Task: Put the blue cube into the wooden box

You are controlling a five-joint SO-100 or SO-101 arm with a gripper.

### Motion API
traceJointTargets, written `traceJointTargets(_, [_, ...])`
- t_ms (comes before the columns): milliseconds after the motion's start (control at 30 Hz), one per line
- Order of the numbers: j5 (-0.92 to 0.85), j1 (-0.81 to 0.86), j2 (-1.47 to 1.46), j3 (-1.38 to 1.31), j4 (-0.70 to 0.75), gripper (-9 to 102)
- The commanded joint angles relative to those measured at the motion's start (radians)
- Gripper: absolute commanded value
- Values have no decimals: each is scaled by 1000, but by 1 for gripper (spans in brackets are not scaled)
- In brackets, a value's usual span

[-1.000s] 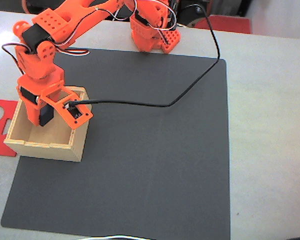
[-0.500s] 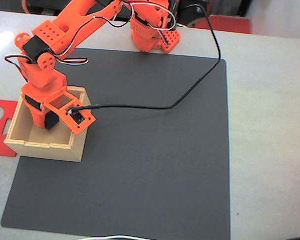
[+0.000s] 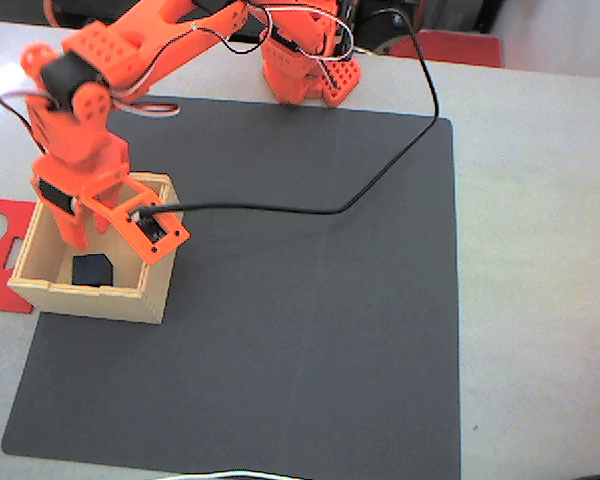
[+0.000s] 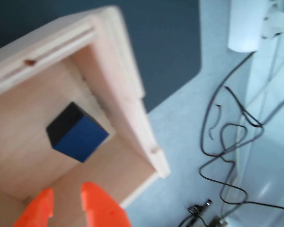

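The pale grey counter [image 3: 540,250] carries a large dark grey rectangular mat [image 3: 300,330], and at the mat's left edge in the fixed view stands the square open-topped box of pale wood [image 3: 90,295]. The orange printed arm [image 3: 130,50] reaches over it from the far side, its fingers [image 4: 64,201] hanging above the box's interior.

In the wrist view the two orange fingertips stand a narrow gap apart with nothing between them: they grip nothing. Just ahead of them, on the box floor and apart from both tips, lies the small dark navy-blue cube [image 4: 75,134], one corner turned toward the fingers and near the wall to their right. In the fixed view the cube [image 3: 91,269] sits below the fingers, inside the near wall.

The placing looks done, so the step in hand is a clean exit. Lifting straight up, with the fingers kept clear of the thin walls, should leave box and cube undisturbed. The black cable [image 3: 380,180] trailing across the mat should be kept slack.
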Motion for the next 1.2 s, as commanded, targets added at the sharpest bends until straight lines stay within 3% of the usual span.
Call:
traceJointTargets(0, [29,-32,26,-281,115,0])
traceJointTargets(133, [34,-92,34,-580,296,0])
traceJointTargets(167, [31,-106,89,-552,299,0])
traceJointTargets(667, [-100,-380,1095,293,273,0])
traceJointTargets(967, [-173,-433,1609,913,-3,0])
traceJointTargets(1167, [-187,-460,1649,1157,-126,0])
